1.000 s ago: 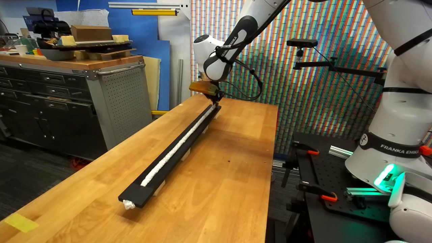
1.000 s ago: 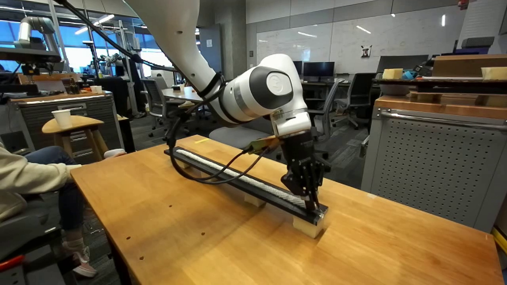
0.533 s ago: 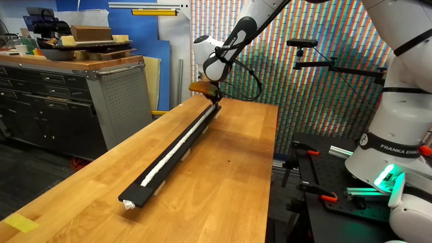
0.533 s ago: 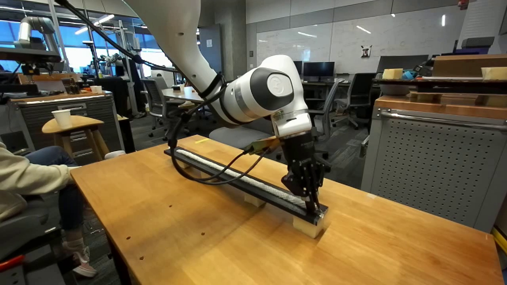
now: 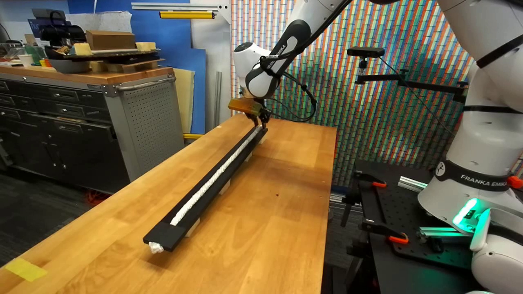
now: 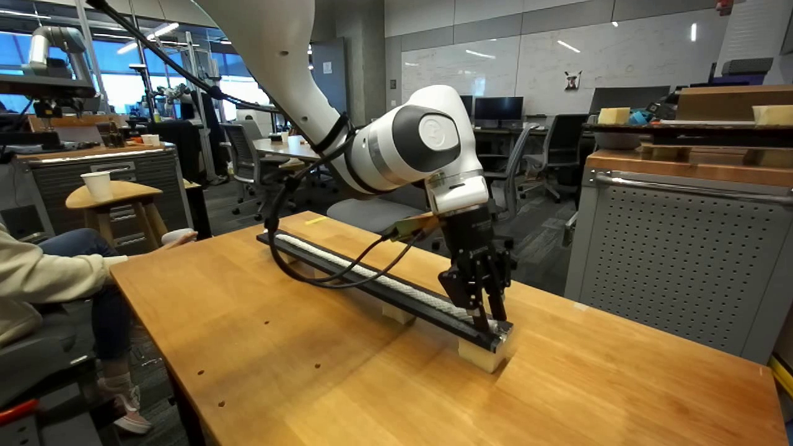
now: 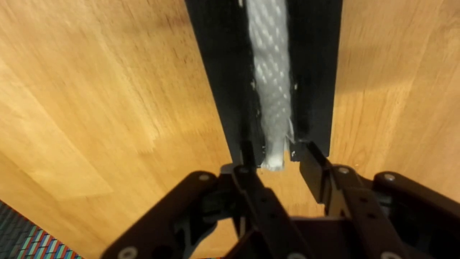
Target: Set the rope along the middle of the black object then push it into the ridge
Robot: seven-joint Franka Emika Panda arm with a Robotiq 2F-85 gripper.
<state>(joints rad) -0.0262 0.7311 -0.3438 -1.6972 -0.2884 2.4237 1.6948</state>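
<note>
One white rope (image 7: 270, 64), laid lengthwise along the middle of one black bar (image 5: 165, 234), frayed at one end; depth of seating cannot be told. Several pale blocks (image 6: 478, 356) beneath the bar, standing on the table (image 5: 282, 228). One pincer (image 7: 279, 153) at one end of the bar, pointing down; jaws parted wider than the rope, one to either side of it, gripping nothing.

Open tabletop (image 5: 282, 220) flanks the black bar (image 5: 214, 188), but the claw (image 7: 279, 155) blocks one end.
</note>
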